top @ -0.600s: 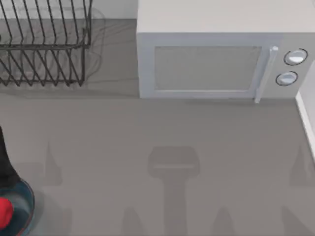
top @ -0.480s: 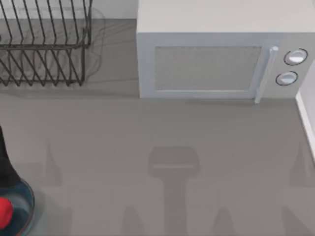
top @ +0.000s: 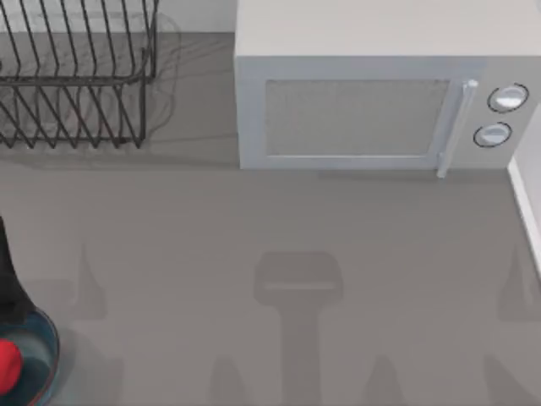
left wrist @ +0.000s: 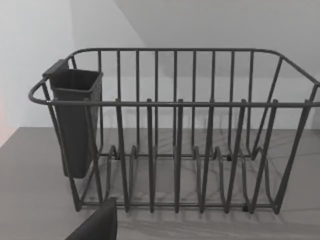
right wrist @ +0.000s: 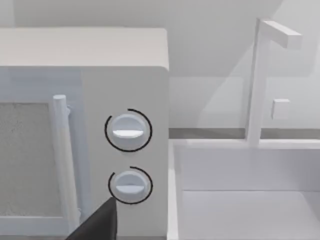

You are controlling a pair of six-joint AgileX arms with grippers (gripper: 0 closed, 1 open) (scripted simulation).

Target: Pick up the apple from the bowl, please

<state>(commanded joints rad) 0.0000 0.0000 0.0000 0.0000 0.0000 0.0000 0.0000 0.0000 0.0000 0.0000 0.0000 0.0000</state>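
Note:
The blue-teal bowl (top: 46, 348) sits at the table's front left corner, cut off by the top view's edge. Inside it lies the small red apple (top: 8, 366), only partly in the picture. My left arm (top: 7, 283) is a dark shape at the left edge, just behind the bowl and overlapping its far rim. A dark part of my left gripper (left wrist: 97, 226) juts into the left wrist view, which faces the dish rack. In the right wrist view a dark part of my right gripper (right wrist: 97, 225) points toward the microwave's knobs.
A wire dish rack (top: 76, 76) with a dark cutlery cup (left wrist: 75, 120) stands at the back left. A white microwave (top: 372, 93) fills the back middle and right. A white sink (right wrist: 245, 200) with a faucet (right wrist: 260, 80) lies right of it.

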